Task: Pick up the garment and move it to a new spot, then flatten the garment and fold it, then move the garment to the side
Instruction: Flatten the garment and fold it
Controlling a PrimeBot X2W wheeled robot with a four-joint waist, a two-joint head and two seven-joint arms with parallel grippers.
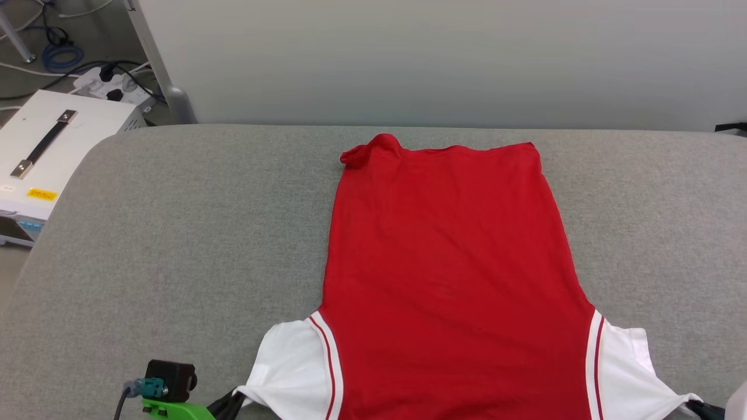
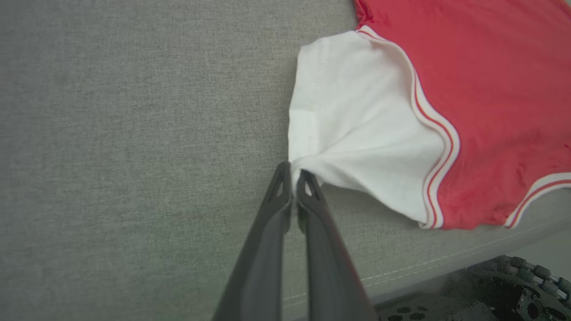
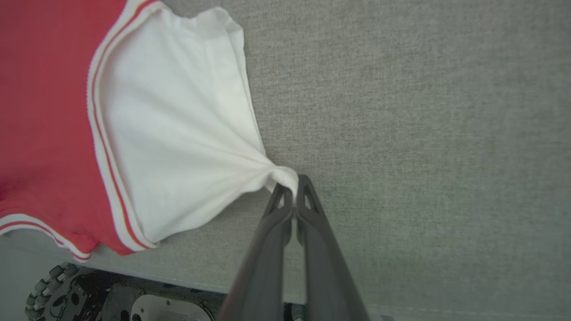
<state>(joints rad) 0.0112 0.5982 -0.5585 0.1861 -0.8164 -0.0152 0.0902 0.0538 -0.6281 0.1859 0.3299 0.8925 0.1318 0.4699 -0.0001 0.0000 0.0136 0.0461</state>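
**Fig. Both claws clenched on the sleeve tips of a spread shirt**

Head view: the shirt [image 1: 449, 262] lies flat on the grey desk [image 1: 175, 233], right of centre, plain red side up. Its hem is toward 12 o'clock and its shoulders are toward 6 o'clock, at the near edge. My left claw [image 1: 224, 405] sits at 7 o'clock and my right claw [image 1: 703, 409] at 5 o'clock.

Left wrist view: my left claw [image 2: 293, 171] is clenched on the tip of the left sleeve [image 2: 357, 129], and the white cloth gathers into a fan of creases at the pinch. Right wrist view: my right claw [image 3: 294, 183] grips the right sleeve [image 3: 178, 133] the same way. Both sleeves are drawn outward, toward 8 and 4 o'clock.

Handling, as I judge it: the fabric is thin, light and limp. It will hold no shape of its own, will sag between any two grips and will drag over the rough desk cloth rather than slide. A pinch holds it well, but only a small bunch is caught, so a sharp tug could pull it free.

The hem corner [image 1: 367, 150] at 11 o'clock is rolled over and needs smoothing. For the fold, paired holds look best: the shoulders or the hem corners, taken at seams or trim where the cloth is doubled.
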